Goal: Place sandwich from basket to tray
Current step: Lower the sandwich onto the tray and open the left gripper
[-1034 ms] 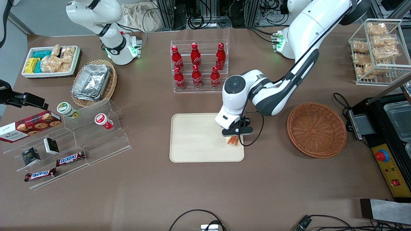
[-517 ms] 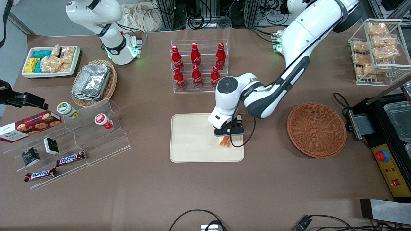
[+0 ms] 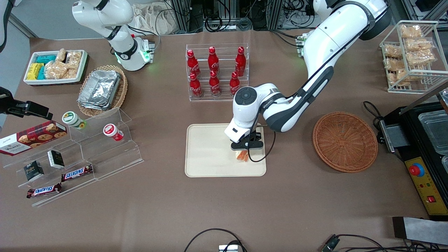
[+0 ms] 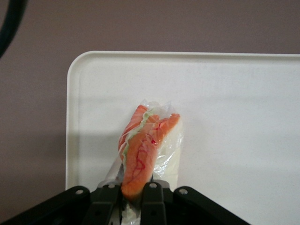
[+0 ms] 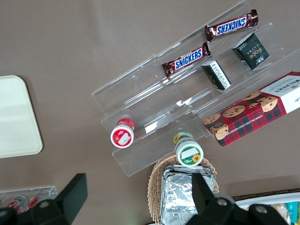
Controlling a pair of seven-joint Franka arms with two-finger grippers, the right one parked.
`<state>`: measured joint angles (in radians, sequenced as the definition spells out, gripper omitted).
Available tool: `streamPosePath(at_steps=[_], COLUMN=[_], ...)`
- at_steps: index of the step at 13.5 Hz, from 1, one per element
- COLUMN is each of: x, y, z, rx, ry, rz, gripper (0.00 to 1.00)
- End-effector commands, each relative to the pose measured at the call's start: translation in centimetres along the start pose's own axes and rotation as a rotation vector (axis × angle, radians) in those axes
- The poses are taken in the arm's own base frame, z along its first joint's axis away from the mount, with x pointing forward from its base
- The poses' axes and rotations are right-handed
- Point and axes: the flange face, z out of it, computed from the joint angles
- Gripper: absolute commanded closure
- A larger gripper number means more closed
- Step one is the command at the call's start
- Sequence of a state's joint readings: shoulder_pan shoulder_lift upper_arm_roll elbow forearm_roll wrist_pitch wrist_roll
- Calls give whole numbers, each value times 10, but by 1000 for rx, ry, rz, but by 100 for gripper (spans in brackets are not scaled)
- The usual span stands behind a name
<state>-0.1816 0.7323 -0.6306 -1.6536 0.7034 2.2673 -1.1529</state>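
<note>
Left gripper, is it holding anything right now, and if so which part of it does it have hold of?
Yes. The gripper is shut on the sandwich, pinching one narrow end of the wrapped wedge; the rest sticks out over the tray.

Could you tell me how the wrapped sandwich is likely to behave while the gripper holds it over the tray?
The gripper pinches the sandwich at one end over the tray. It looks soft, so it may squash or droop. The clear wrap bunches loosely and is probably slippery. It seems light; once released it should lie flat, not roll.
</note>
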Motion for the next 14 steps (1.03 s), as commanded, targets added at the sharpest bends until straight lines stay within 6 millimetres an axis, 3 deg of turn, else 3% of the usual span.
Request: streamPosePath(at_steps=[1, 2, 4, 5, 6, 7, 8, 12, 14], x=[2, 2, 1, 1, 2, 5, 10, 28, 49], y=[8, 8, 9, 9, 8, 9, 7, -8, -29], z=[4, 5, 6, 6, 5, 3, 0, -10, -23], rx=[-7, -6, -7, -7, -8, -12, -14, -15, -6], ry=[17, 14, 13, 13, 12, 17, 22, 27, 41], rz=[-8, -8, -8, -6, -9, -11, -19, -61, -106], gripper=[92, 89, 72, 60, 40, 34, 30, 29, 29])
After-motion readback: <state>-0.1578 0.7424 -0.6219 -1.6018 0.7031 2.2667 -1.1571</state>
